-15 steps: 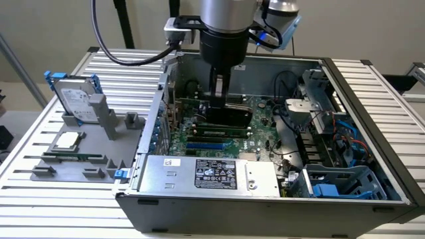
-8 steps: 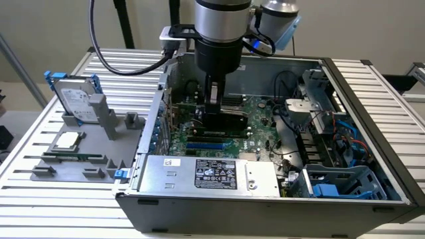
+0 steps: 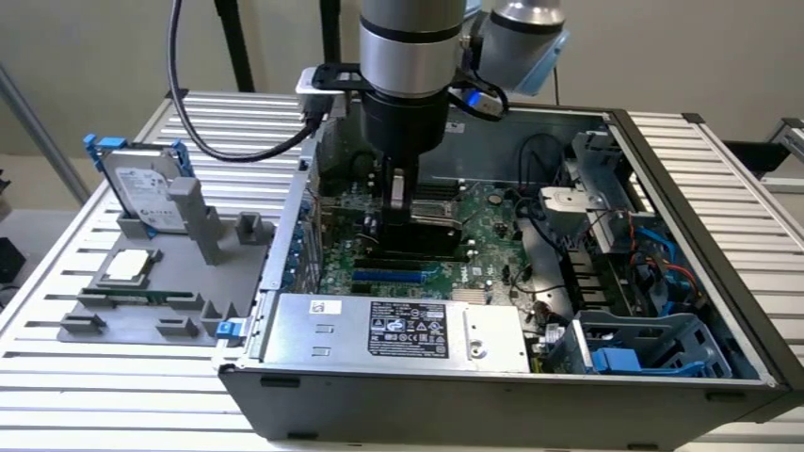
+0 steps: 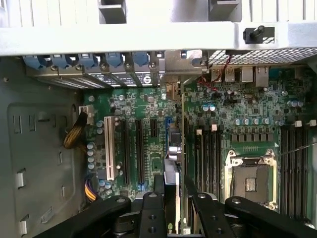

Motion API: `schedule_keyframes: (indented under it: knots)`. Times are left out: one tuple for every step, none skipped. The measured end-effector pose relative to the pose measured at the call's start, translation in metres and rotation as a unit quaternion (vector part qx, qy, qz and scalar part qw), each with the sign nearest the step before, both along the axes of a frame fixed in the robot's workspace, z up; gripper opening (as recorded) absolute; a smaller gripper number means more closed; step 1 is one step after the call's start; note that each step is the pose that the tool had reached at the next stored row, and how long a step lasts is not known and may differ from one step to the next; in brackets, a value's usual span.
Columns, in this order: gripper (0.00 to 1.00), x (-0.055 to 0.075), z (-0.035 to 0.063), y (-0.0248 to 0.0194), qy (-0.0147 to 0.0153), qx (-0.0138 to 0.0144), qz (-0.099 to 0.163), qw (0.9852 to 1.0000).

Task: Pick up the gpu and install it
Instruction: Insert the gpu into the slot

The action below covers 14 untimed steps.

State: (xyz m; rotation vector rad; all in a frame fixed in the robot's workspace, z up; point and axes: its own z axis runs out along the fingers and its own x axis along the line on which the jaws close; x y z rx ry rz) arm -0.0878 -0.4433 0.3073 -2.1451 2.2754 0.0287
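GPU held edge-on over the motherboard

The gripper [image 4: 173, 208] has its black fingers [image 4: 151, 213] clamped on the gpu [image 4: 173, 148]. The thin card stands on edge inside the open computer case [image 3: 703, 235], long axis running toward the rear slot brackets, silver bracket end against them. Its black face is visible in the exterior view

Exterior view high, angled down, wrist view close (both share motherboard [image 3: 484, 221])

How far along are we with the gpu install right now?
Pick-up looks done: the claw holds the gpu edge-on inside the computer case, above the motherboard near the expansion slots. In hand: lowering it toward a slot. Left: seating it; whether it is already in a slot cannot be told.
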Motion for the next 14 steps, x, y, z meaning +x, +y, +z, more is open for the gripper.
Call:
schedule_keyframes:
  knots:
    - [0.00, 0.000, -0.0018, -0.0001, 0.0000, 0.0001, 0.001, 1.0000]
    - [0.00, 0.000, -0.0036, -0.0002, -0.0001, 0.0000, 0.002, 1.0000]
    - [0.00, -0.001, -0.0054, -0.0003, -0.0001, 0.0000, 0.003, 1.0000]
    - [0.00, -0.001, -0.0072, -0.0004, 0.0000, -0.0001, 0.005, 1.0000]
    - [0.00, -0.001, -0.0091, -0.0004, -0.0001, 0.0000, 0.006, 1.0000]
    - [0.00, -0.001, -0.0109, -0.0005, -0.0001, 0.0000, 0.008, 1.0000]
    - [0.00, -0.002, -0.0128, -0.0005, -0.0001, 0.0001, 0.009, 1.0000]
    - [0.00, -0.002, -0.0146, -0.0005, -0.0001, 0.0000, 0.011, 0.9999]
    - [0.00, -0.002, -0.0163, -0.0006, -0.0001, 0.0000, 0.013, 0.9999]
    - [0.00, -0.002, -0.0183, -0.0006, -0.0001, 0.0000, 0.014, 0.9999]
    - [0.00, -0.003, -0.0200, -0.0007, 0.0000, -0.0001, 0.016, 0.9999]
    - [0.00, -0.003, -0.0219, -0.0007, -0.0001, 0.0000, 0.017, 0.9999]
    - [0.00, -0.003, -0.0237, -0.0008, -0.0001, 0.0001, 0.018, 0.9998]
    - [0.00, -0.003, -0.0255, -0.0008, -0.0001, 0.0000, 0.018, 0.9998]
